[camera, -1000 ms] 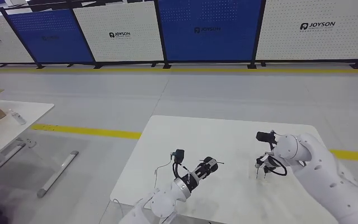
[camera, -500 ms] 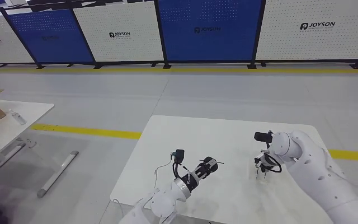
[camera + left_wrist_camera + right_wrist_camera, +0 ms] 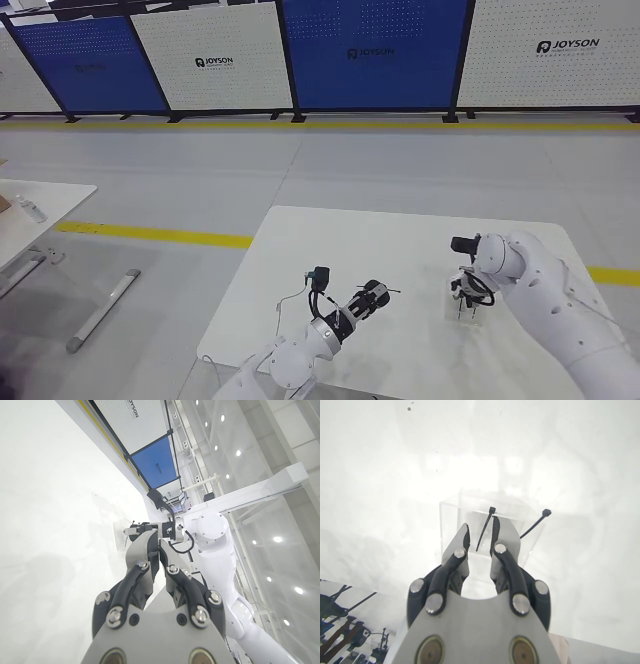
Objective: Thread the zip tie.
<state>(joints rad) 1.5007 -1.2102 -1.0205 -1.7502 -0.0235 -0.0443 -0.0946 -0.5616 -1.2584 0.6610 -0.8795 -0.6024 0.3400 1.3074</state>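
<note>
Surroundings, top view: work table and bay behind it.
White table [image 3: 380, 250], matte top; a few dark specks [image 3: 409, 409] on it in the right wrist view. Far side of the bay: a row of perforated partition panels, alternating blue [image 3: 375, 50] and white [image 3: 212, 60], black frames, standing on a grey floor [image 3: 200, 170]. Yellow floor line [image 3: 150, 234] passes behind the table; a second yellow line [image 3: 300, 124] runs along the panel feet. Second white table [image 3: 55, 195] at left edge, small bottle [image 3: 30, 210] on it. Round ceiling lights [image 3: 238, 452] overhead in the left wrist view.
</note>
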